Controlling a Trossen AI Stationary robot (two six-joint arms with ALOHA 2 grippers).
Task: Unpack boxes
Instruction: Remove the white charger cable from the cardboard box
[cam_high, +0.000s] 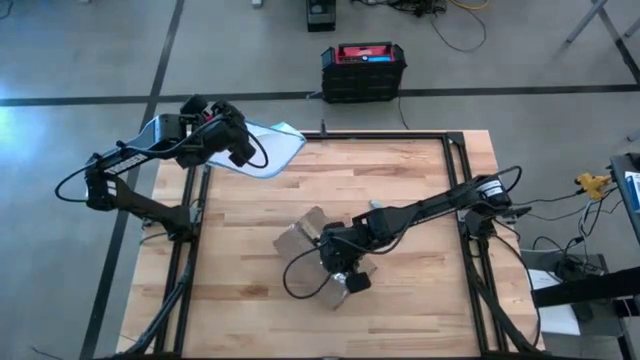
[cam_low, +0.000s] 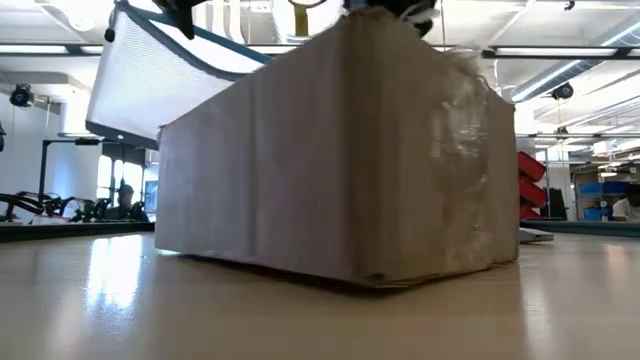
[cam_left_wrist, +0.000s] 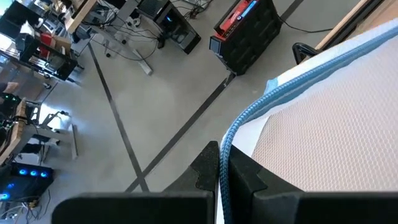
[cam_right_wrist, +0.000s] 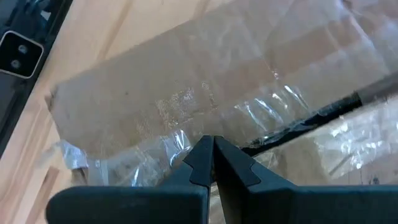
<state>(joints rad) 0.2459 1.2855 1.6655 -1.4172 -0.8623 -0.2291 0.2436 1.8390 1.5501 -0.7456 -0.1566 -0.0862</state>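
1. High view: one brown cardboard box sits mid-table on the wooden table, flaps folded shut.
2. One right gripper is over the box; in the right wrist view its fingers are closed together with nothing between them, against the clear tape.
3. One left gripper at the table's far left corner, fingers clamped on one clear plastic pouch with a blue edge.
4. One black-and-red case on the floor beyond the table.
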